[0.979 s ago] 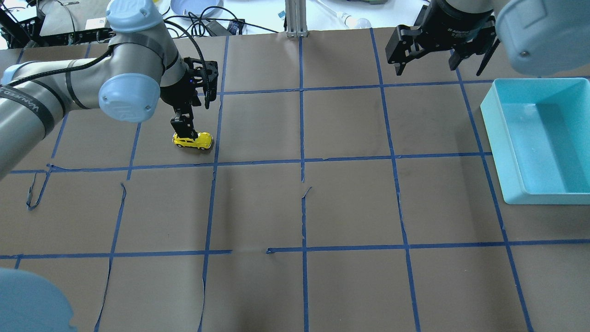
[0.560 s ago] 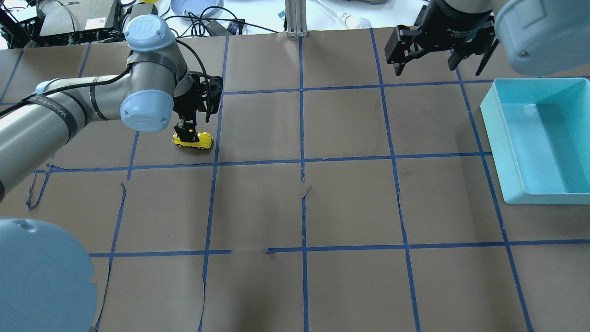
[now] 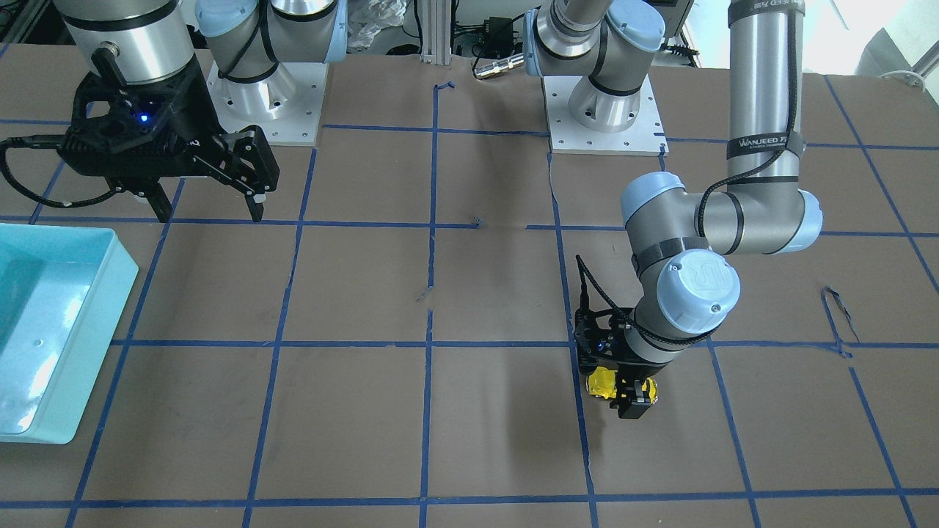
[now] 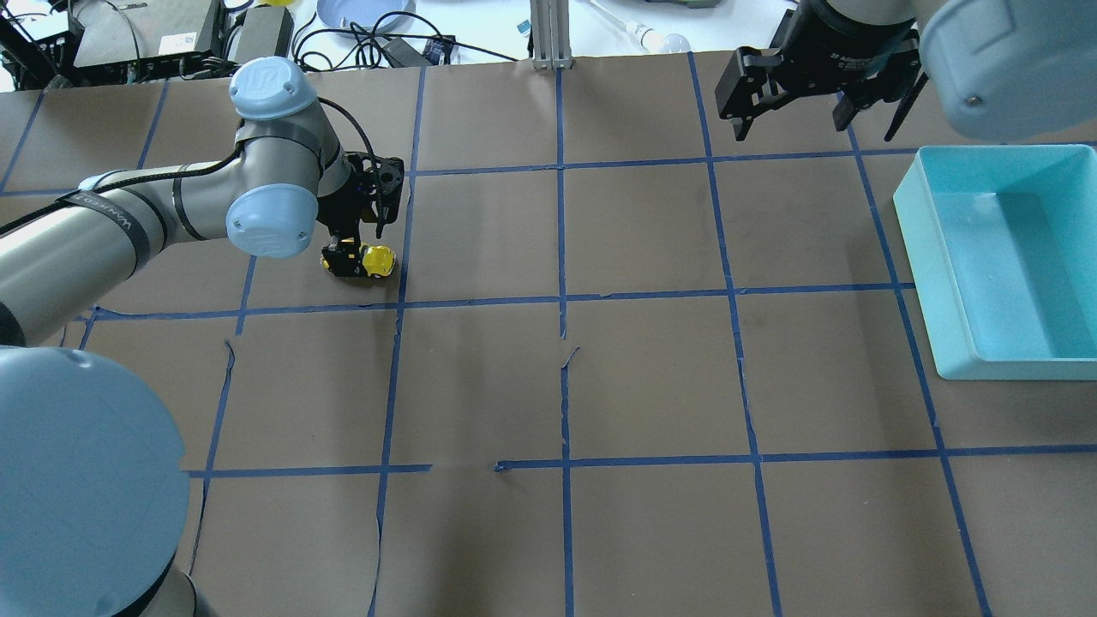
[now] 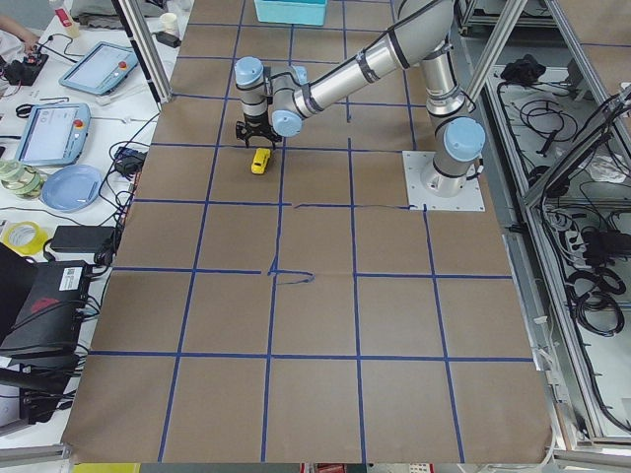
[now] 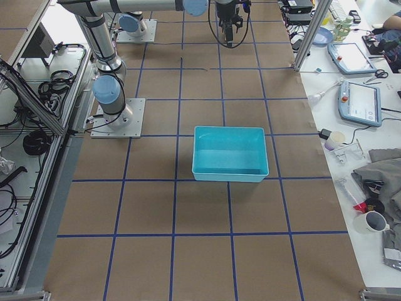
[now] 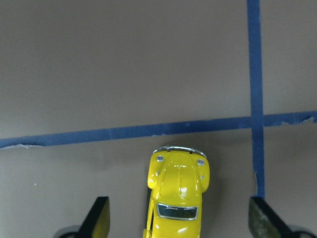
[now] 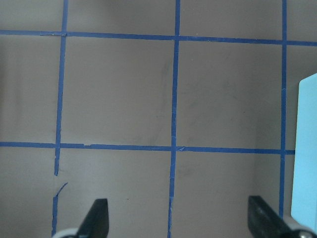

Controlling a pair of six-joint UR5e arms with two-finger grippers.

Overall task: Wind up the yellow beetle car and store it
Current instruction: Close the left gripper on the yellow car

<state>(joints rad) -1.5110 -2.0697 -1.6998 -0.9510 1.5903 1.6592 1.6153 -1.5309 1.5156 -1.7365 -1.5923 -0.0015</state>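
1. Comparing with a second ago, we see the left gripper (image 7: 179,220) has dropped from above the yellow beetle car (image 4: 377,260) to a little above its roof. The wrist has also turned over it.
2. The car has not moved. It sits wheels-down on the table (image 4: 651,386), at about 10 o'clock from the table's middle in the overhead view, just inside a blue tape line (image 4: 480,300).
3. In the left wrist view the car's nose points to 12 o'clock, with a tape line just past it.
4. Left gripper state: spread wide, one finger (image 7: 96,220) at the car's 9 o'clock and the other at its 3 o'clock. Both stand clear of the body, so nothing is gripped yet.
5. The right gripper (image 4: 816,128) is unchanged, parked at about 1 o'clock, fingers apart and holding nothing.
6. The teal bin (image 4: 926,257) sits at 3 o'clock, well apart from the car, and we see nothing in it.
7. We judge this as the end of the approach. The fingers are still above the car, so lowering them around its sides looks like the next move.
8. Winding and storing are both not yet done.
9. Risk: the car looks centred between the fingers, but closing may still nudge or roll it.
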